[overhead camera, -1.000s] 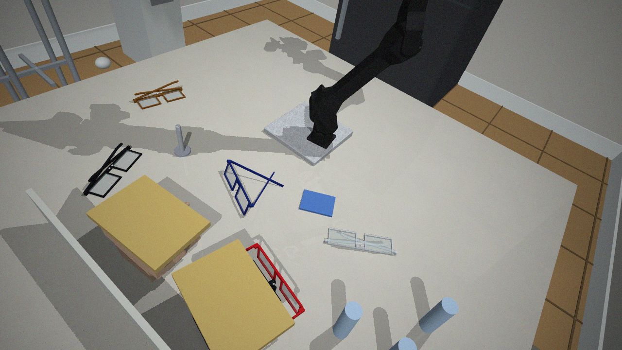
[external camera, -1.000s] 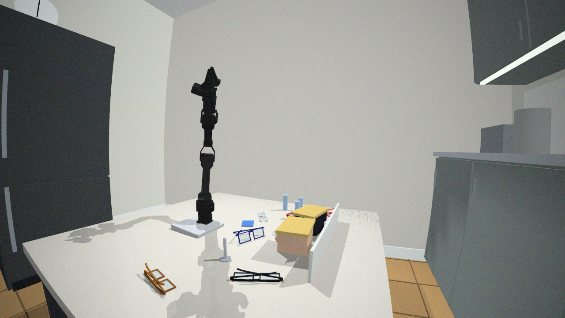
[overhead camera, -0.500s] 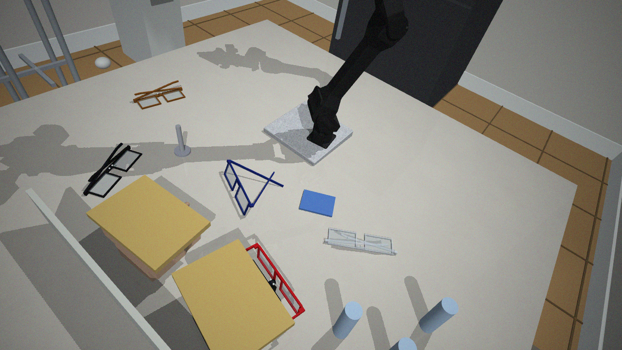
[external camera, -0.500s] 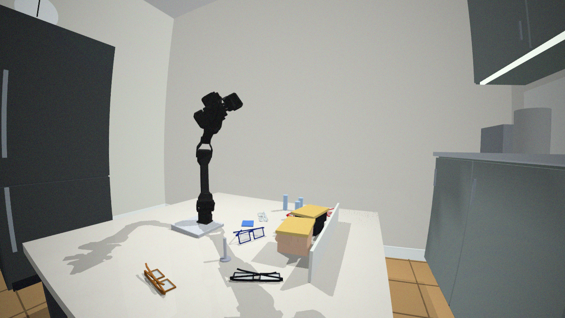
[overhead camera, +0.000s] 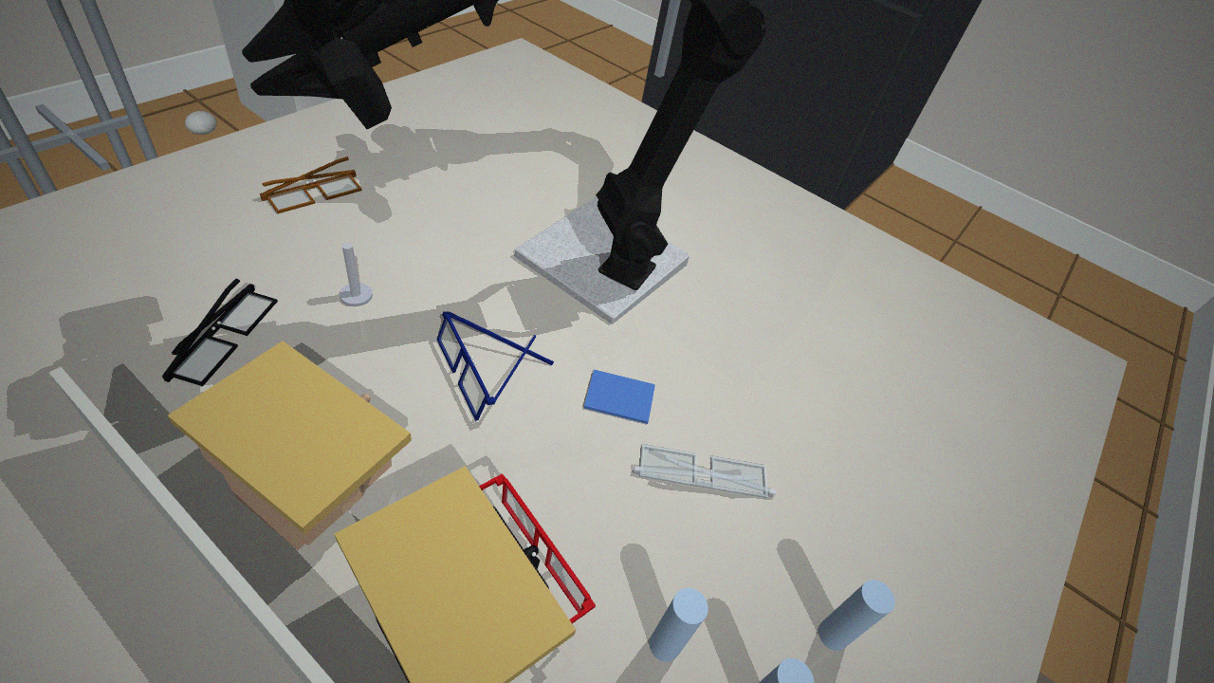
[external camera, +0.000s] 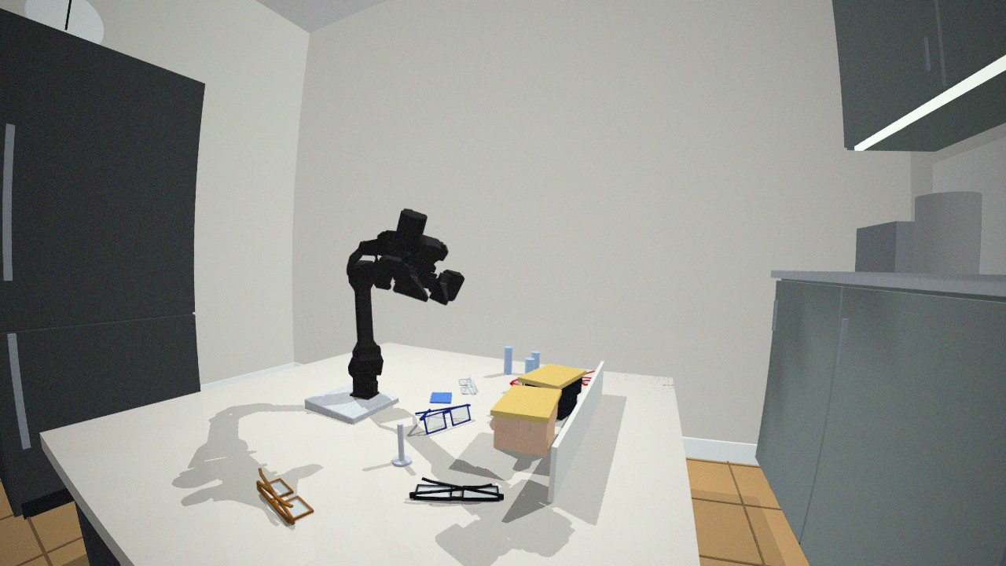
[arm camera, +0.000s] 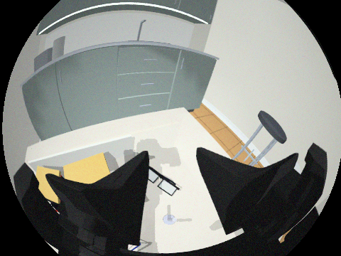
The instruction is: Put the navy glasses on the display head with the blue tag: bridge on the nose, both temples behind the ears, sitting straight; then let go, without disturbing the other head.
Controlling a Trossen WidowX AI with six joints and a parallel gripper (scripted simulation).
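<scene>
The navy glasses (overhead camera: 468, 365) (external camera: 447, 410) stand on the table with their temples spread and crossing. A sliver of them shows at the bottom of the wrist view. My gripper (overhead camera: 250, 70) (external camera: 436, 301) (arm camera: 172, 153) is open and empty, high above the table and well away from them. A light-skinned head (overhead camera: 259, 505) (external camera: 523, 432) (arm camera: 87, 167) stands under one yellow board (overhead camera: 288, 433) (external camera: 526, 403). A dark head (external camera: 568, 401) (overhead camera: 458, 577) (arm camera: 47, 185) stands under another yellow board (external camera: 556, 376), with red glasses (overhead camera: 544, 541) at its front. No blue tag can be made out on either head.
Black glasses (overhead camera: 211, 326) (external camera: 457, 492) (arm camera: 165, 179), a peg stand (overhead camera: 355, 294) (external camera: 401, 461) (arm camera: 169, 219), brown glasses (overhead camera: 312, 187) (external camera: 281, 501), a blue block (overhead camera: 618, 396) (external camera: 441, 397) and clear glasses (overhead camera: 703, 471) lie around. A white panel (overhead camera: 186, 518) (external camera: 576, 429) runs behind the heads. Pale blue posts (overhead camera: 679, 624) (external camera: 508, 360) stand beyond.
</scene>
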